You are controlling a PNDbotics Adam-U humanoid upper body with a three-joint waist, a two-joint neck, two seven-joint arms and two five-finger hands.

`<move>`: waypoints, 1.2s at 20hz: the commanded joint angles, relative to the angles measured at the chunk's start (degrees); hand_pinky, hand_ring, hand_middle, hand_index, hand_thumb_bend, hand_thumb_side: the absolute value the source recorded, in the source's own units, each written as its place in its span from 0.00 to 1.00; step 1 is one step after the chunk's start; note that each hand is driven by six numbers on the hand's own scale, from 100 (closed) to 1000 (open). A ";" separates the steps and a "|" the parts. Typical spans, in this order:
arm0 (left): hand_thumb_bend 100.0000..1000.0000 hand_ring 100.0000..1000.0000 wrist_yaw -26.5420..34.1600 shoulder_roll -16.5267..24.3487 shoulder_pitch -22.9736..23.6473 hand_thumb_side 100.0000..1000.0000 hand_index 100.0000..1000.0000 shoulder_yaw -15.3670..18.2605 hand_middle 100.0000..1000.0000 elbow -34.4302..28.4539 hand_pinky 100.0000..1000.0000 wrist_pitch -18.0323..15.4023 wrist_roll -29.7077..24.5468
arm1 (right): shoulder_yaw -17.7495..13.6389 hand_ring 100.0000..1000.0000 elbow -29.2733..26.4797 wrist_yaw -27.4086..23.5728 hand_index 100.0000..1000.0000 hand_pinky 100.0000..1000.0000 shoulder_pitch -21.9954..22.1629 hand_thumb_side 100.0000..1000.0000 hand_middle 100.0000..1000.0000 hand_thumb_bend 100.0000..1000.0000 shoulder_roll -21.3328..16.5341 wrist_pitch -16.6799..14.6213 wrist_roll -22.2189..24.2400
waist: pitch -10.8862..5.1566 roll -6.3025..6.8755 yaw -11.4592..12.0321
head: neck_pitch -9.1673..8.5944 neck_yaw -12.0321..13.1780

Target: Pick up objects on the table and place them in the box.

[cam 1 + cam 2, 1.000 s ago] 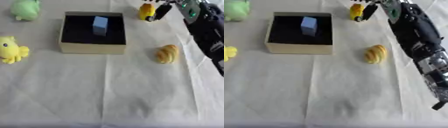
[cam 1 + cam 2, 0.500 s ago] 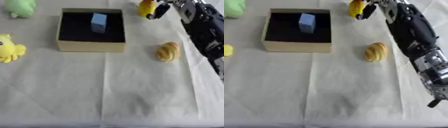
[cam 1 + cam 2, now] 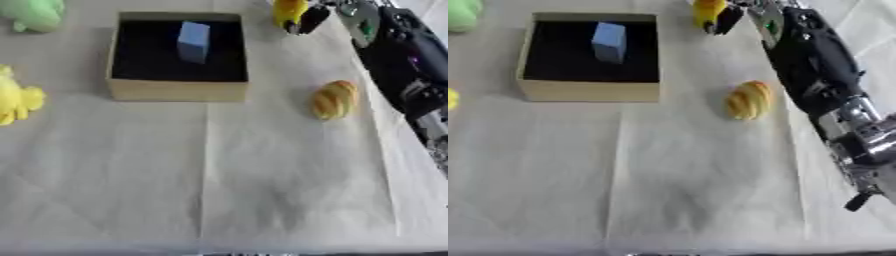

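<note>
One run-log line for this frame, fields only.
right hand: on yellow toy, grip unclear | box: holds blue block | on table: striped orange piece, yellow figure, green toy

Tan box (image 3: 178,90) with black inside, pale blue block (image 3: 192,41), orange-striped bun (image 3: 334,99).

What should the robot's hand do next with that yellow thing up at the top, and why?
Probably lift it and carry it left over the box. The right hand appears to be at the yellow toy, and the box, holding only a blue block, has room.
</note>
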 commanded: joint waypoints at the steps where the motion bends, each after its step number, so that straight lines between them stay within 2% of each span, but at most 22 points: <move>1: 0.58 0.91 0.46 1.19 -1.35 0.44 0.94 0.04 0.89 -1.17 0.81 0.09 -0.07 | -0.28 0.70 -0.67 0.92 0.69 0.72 -0.85 0.00 0.55 0.11 -0.98 0.26 -3.08 | -0.35 -0.17 -0.01 | 0.25 -0.12; 4: 0.58 0.91 0.51 1.01 -1.38 0.44 0.94 -0.02 0.89 -1.17 0.81 0.07 -0.04 | -0.08 0.67 -1.21 1.40 0.65 0.70 -0.85 0.00 0.50 0.10 -0.89 1.09 -6.82 | -0.43 -0.22 -0.14 | 0.25 0.10; 7: 0.58 0.91 0.43 1.00 -1.38 0.44 0.94 -0.05 0.89 -1.12 0.81 0.06 -0.05 | 0.37 0.65 -1.86 1.10 0.64 0.70 -0.87 0.00 0.50 0.09 -1.04 0.97 -9.15 | -0.67 -0.23 -0.35 | 0.25 0.29; 13: 0.58 0.91 0.14 1.17 -0.89 0.44 0.94 0.02 0.89 -0.64 0.81 0.12 0.07 | 1.48 0.63 -6.92 -1.93 0.61 0.69 -1.29 0.00 0.48 0.07 -2.82 -0.41 -9.92 | -1.87 -0.35 -1.96 | 0.25 1.17; 17: 0.57 0.91 -0.08 1.42 -0.47 0.44 0.94 0.01 0.89 -0.47 0.81 0.03 0.12 | 2.47 0.62 -12.43 -5.96 0.60 0.68 -1.06 0.00 0.48 0.04 -4.85 -0.99 -8.05 | -2.88 -0.27 -3.25 | 0.25 2.18; 24: 0.57 0.91 -0.59 1.70 0.17 0.44 0.94 -0.04 0.89 -0.17 0.81 -0.04 0.04 | 6.42 0.61 -28.65 -20.31 0.61 0.68 0.27 0.00 0.48 0.01 -8.96 -0.69 1.08 | -4.65 -0.26 -4.84 | 0.25 4.01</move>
